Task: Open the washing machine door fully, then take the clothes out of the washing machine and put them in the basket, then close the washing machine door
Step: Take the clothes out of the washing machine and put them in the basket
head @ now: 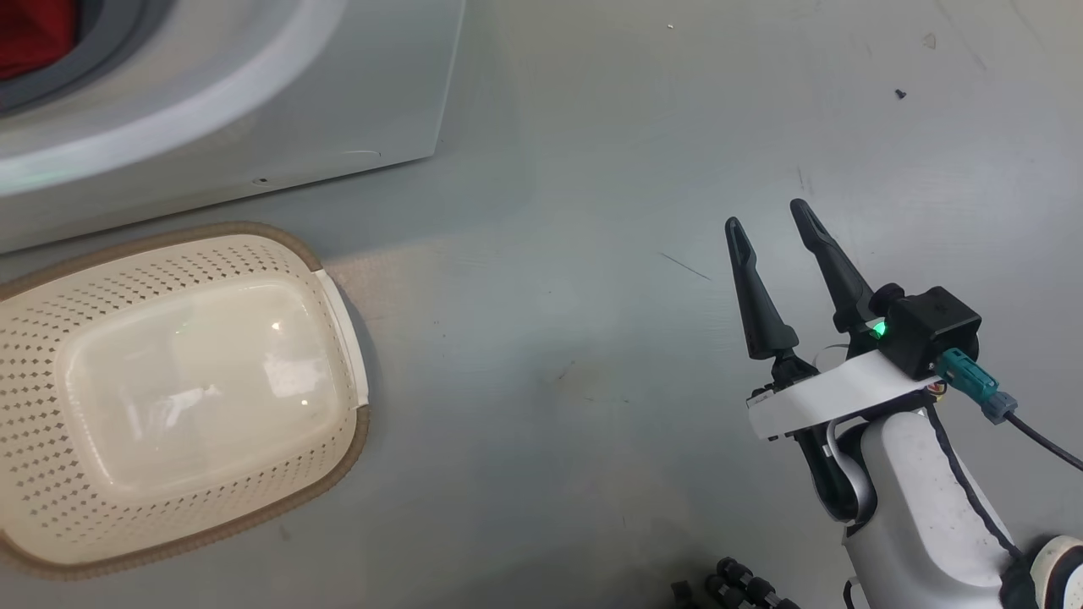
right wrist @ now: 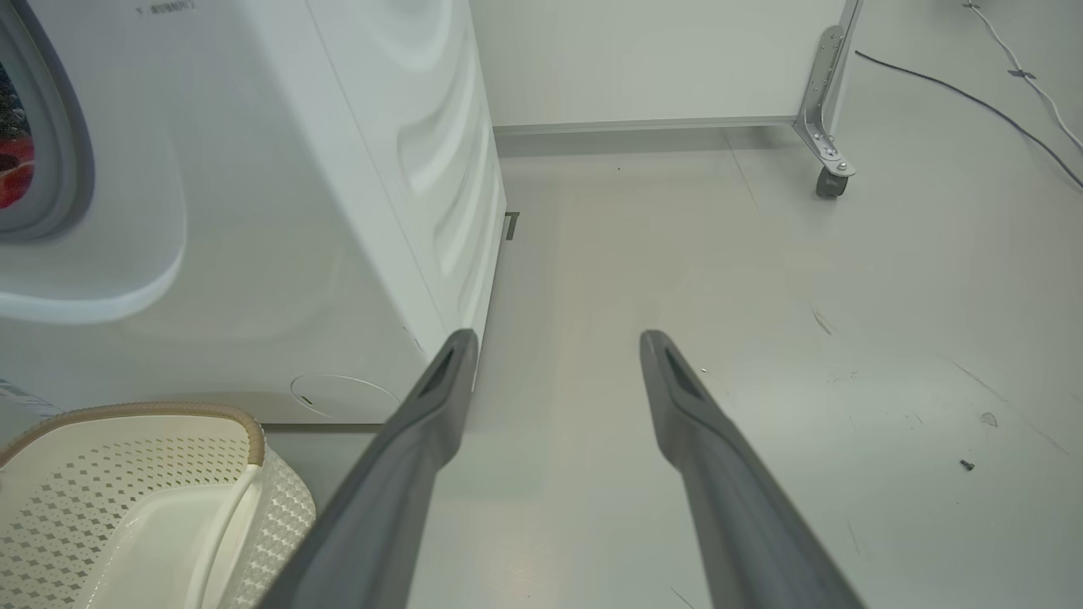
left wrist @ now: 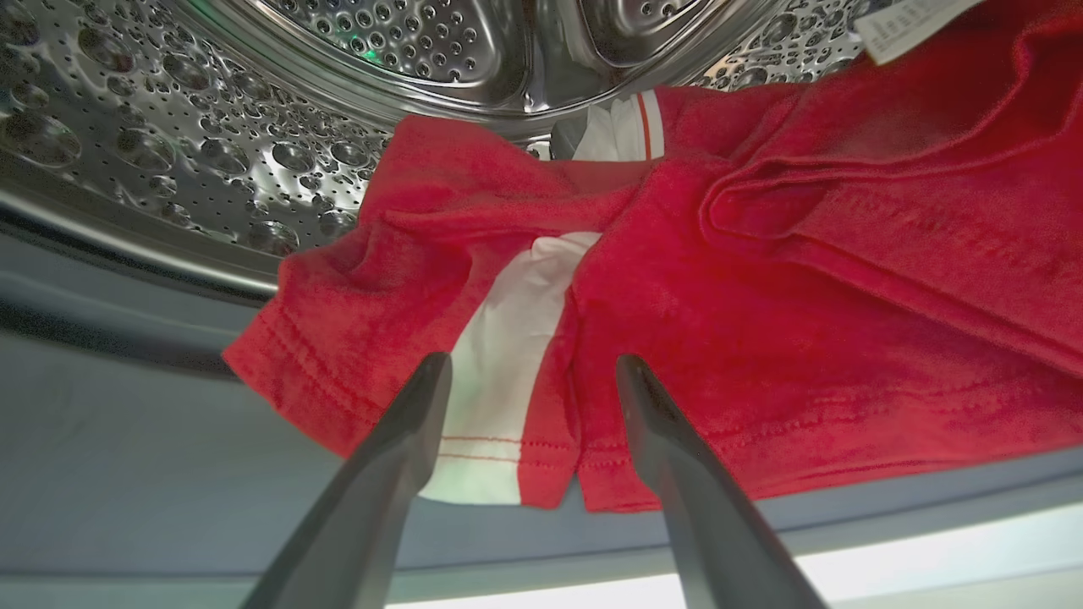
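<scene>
Drum (left wrist: 406,42) behind; L claw (left wrist: 533,362) wide open, empty, at clothes (left wrist: 761,296).

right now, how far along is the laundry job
Done: the washing machine port is open, with the drum reachable. In hand: the open left gripper straddles the red clothes at the drum's lip, not yet closed on them. Left: the basket is empty, so the clothes need moving, then close up the machine.

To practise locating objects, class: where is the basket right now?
In the head view the basket sits empty on the grey floor at the lower left, just in front of the washing machine and well left of the right gripper.
</scene>
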`<state>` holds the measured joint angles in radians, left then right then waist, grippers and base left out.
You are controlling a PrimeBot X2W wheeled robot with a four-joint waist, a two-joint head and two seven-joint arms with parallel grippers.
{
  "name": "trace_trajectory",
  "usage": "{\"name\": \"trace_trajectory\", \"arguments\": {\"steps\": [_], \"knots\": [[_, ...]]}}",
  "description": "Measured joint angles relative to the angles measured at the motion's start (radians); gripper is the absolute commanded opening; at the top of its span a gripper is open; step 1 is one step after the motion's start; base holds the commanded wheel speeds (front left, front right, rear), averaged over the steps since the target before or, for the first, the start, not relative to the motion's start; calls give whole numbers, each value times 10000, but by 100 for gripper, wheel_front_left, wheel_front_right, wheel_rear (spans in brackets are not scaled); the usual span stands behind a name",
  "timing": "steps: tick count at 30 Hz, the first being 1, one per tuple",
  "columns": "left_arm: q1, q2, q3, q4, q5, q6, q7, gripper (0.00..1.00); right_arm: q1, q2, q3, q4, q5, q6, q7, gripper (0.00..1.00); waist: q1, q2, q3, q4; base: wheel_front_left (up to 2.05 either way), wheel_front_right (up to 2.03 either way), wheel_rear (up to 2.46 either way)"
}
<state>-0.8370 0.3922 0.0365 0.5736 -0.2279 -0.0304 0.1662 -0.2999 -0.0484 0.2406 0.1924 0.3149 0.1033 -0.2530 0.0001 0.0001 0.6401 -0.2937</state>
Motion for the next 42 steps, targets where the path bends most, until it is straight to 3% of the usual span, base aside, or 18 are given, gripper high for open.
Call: {"name": "trace_trajectory", "arguments": {"steps": [11, 29, 30, 31, 32, 42], "knots": [[-769, 330, 215, 1007, 2, 0, 56, 100, -86, 15, -21, -19, 33, -4, 0, 100, 0, 0, 289, -147, 0, 0, 0], [-1540, 330, -71, 2159, 98, -63, -150, 100, -199, 29, -69, -63, 86, -19, 0, 100, -1, 0, 475, -148, 0, 0, 0], [-1592, 328, -69, 2228, 98, -75, -163, 50, -199, 29, -67, -63, 88, -19, 0, 100, -2, 0, 484, -147, 0, 0, 0], [-1654, 328, -67, 2280, 98, -86, -178, 50, -199, 29, -67, -63, 88, -19, 0, 100, -1, 0, 492, -146, 0, 0, 0], [-1703, 328, -63, 2326, 96, -90, -180, 0, -199, 29, -69, -65, 88, -19, 0, 100, -1, -1, 500, -144, 0, 0, 0], [-1899, 245, -77, 2892, 94, -188, -723, 0, -208, 31, -102, -63, 88, -90, 0, 100, -2, 0, 489, -79, 0, 0, 0]]}}
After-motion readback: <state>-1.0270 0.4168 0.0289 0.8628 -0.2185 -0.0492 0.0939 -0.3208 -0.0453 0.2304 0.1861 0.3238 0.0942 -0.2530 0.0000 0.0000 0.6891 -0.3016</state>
